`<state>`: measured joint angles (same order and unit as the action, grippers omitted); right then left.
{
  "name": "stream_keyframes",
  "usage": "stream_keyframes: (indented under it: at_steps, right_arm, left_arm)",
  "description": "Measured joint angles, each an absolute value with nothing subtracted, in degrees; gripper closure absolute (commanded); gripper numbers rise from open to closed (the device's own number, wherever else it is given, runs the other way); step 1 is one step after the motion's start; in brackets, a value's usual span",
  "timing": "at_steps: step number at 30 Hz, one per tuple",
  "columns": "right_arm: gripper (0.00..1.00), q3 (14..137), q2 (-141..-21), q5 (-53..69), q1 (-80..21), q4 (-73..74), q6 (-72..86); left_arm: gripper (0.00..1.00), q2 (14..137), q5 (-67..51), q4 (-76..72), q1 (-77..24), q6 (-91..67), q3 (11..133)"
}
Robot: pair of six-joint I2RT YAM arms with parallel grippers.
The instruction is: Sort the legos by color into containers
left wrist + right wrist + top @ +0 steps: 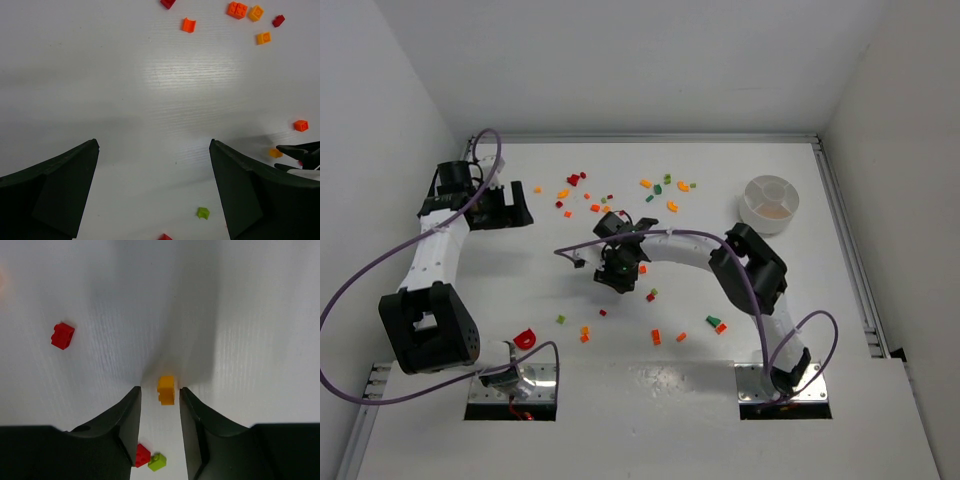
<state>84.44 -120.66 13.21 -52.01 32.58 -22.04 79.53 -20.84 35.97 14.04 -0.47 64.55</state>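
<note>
Tiny red, orange, yellow and green legos lie scattered over the white table (650, 400), mostly at the back centre (670, 185) and in front of the middle (657, 336). The round white divided dish (771, 203) stands at the back right. My right gripper (619, 272) points down at mid-table. In the right wrist view (160, 389) its jaws stand slightly apart around a yellow-orange lego (166, 389) on the table, with a gap on the left side. My left gripper (525, 205) is at the back left, wide open and empty (153, 142).
A red lego (62, 335) lies left of the right gripper, and a red (141, 455) and a green one (157, 461) lie under it. In the left wrist view an orange lego (188, 24) lies ahead and a green one (203, 213) near the right finger. A red part (525, 338) lies by the left base.
</note>
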Motion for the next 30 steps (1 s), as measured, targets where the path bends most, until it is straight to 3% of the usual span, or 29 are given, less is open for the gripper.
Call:
stream_keyframes:
  at_steps: [8, 14, 18, 24, 30]
  right_arm:
    - [0.92, 84.75, -122.21, 13.06, -52.01, 31.83, -21.69]
    - [0.95, 82.94, -119.92, 12.82, -51.53, 31.92, -20.84]
    - [0.96, 77.01, -110.1, 11.77, -48.58, 33.21, -20.14]
    - [0.97, 72.4, -92.68, 10.74, -30.09, 35.05, -19.68]
    - [0.97, 71.35, -88.31, 8.82, -7.29, 37.01, -19.4]
  left_arm:
    - [0.01, 79.53, -21.28, 35.94, 14.37, -0.47, 64.55]
    - [0.01, 79.53, -21.47, 35.9, 14.37, -0.47, 64.55]
    - [0.01, 79.5, -21.52, 35.83, 14.37, -0.47, 64.55]
    - [0.01, 79.5, -22.22, 35.62, 14.37, -0.47, 64.55]
    - [0.01, 79.48, -22.94, 35.31, 14.37, -0.49, 64.55]
